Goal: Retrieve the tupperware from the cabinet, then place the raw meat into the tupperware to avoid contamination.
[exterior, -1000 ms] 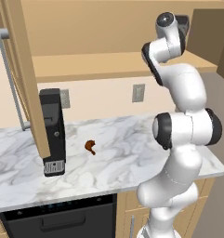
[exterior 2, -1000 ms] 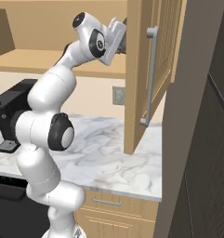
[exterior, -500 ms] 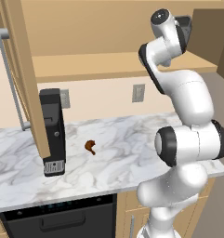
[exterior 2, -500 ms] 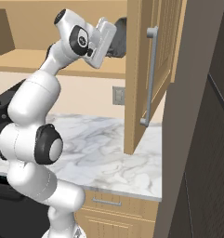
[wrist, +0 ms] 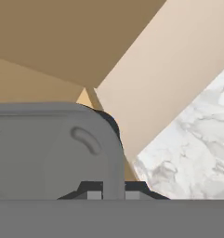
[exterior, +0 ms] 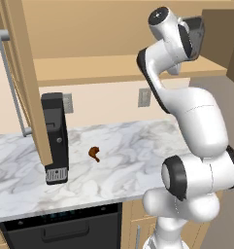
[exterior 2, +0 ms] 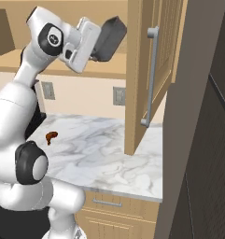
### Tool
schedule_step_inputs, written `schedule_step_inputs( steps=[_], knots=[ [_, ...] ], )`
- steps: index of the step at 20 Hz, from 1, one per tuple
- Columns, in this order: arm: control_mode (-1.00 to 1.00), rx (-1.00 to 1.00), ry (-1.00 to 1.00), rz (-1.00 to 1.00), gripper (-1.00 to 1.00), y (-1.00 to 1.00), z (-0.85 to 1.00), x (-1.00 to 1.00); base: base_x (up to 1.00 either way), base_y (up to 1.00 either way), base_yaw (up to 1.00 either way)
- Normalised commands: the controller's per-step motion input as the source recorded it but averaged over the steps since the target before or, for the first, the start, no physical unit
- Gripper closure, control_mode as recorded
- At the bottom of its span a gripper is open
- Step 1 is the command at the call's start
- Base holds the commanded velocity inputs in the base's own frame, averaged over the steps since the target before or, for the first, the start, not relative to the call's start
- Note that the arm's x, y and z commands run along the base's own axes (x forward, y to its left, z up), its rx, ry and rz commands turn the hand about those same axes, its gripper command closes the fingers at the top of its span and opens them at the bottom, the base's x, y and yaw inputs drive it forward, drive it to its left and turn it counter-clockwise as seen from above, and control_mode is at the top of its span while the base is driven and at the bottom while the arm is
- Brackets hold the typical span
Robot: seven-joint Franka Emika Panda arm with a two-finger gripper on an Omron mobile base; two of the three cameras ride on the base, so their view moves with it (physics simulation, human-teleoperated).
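Note:
My gripper (exterior 2: 97, 47) is high up in front of the open cabinet (exterior 2: 151, 70), shut on the rim of the grey tupperware (exterior 2: 109, 38), which it holds in the air, clear of the shelf (exterior: 113, 68). From the left base view the tupperware (exterior: 196, 35) shows edge-on beside the hand. In the hand view the tupperware (wrist: 53, 148) lies close in front, its edge pinched by my gripper (wrist: 113, 193). The raw meat (exterior: 94, 153), a small reddish-brown drumstick, lies on the marble counter (exterior: 138, 155) far below; it also shows as the raw meat (exterior 2: 51, 136) left of the arm.
A tall black appliance (exterior: 55, 138) stands on the counter left of the meat, behind the open left door (exterior: 26, 78). The right door (exterior 2: 146, 107) hangs open over the counter (exterior 2: 104, 154). A dark tall unit (exterior 2: 202, 149) stands at the right. Wall outlets (exterior: 144, 97) are behind.
The hand has drawn back from the cabinet opening toward the robot's side, carrying the tupperware with it. The meat and appliance have not moved.

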Motion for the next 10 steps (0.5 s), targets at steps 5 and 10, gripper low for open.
schedule_step_inputs(
  steps=[5,10],
  knots=[
    [-1.0,0.01,-0.01,-0.15,1.0,0.4,-0.01,-0.71,0.0,0.0,0.0],
    [-1.0,0.01,-0.02,-0.16,1.0,0.54,-0.14,-0.89,0.0,0.0,0.0]
  ],
)
